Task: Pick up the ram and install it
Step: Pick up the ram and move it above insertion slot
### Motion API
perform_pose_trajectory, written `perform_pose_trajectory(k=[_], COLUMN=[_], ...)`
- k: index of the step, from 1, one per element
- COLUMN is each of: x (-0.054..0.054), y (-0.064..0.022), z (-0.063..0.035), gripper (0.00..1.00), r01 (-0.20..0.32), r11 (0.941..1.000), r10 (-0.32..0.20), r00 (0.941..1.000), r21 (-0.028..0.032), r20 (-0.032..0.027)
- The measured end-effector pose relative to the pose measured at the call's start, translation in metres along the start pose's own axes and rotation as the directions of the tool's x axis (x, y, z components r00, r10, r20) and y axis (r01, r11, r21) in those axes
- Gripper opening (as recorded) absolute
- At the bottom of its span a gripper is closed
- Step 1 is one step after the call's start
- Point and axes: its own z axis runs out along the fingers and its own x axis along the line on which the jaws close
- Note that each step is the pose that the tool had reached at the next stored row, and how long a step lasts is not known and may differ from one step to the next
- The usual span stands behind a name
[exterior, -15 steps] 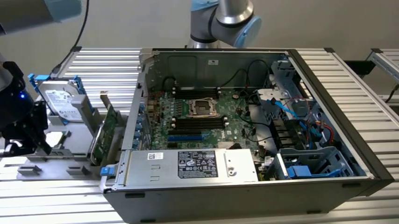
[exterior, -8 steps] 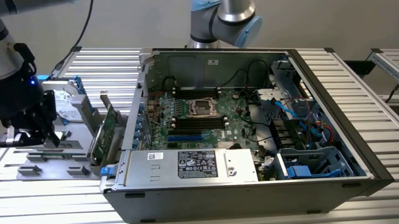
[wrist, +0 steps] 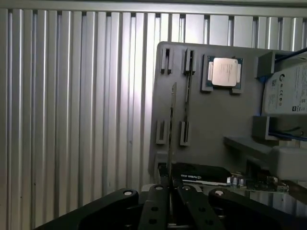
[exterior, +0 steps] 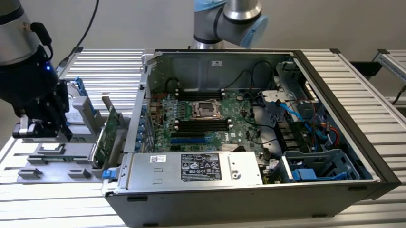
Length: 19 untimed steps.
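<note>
Edgewise, ram (wrist: 171, 129) inside the tool (wrist: 171, 188).

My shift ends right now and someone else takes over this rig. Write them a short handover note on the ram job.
Gripper: shut, over the grey parts tray, at the exterior view's left of the open computer case.
Ram: seen edge-on, it appears clamped between the fingers, above the tray's holders.
Done: ram picked up, as far as it shows.
Left: install it; the motherboard's memory slots look empty.
</note>
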Motion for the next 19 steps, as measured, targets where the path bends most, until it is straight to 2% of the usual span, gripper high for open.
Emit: perform_pose_trajectory(k=[3,6,12,19], x=[-0.001,-0.003,-0.014,-0.033], y=[-0.0096,-0.0156,-0.0203,-0.0226], z=[-0.0056,-0.0098,-0.0167,-0.0189], gripper=[0.13,0.13,0.13,0.13], r01=[0.000,0.000,0.000,0.000], r11=[1.0000,1.0000,1.0000,1.0000], r10=[0.000,0.000,0.000,0.000], r00=[1.0000,1.0000,1.0000,1.0000], r21=[0.0000,-0.0001,-0.0001,0.0029], r20=[0.0001,0.0001,0.0001,0.0001])
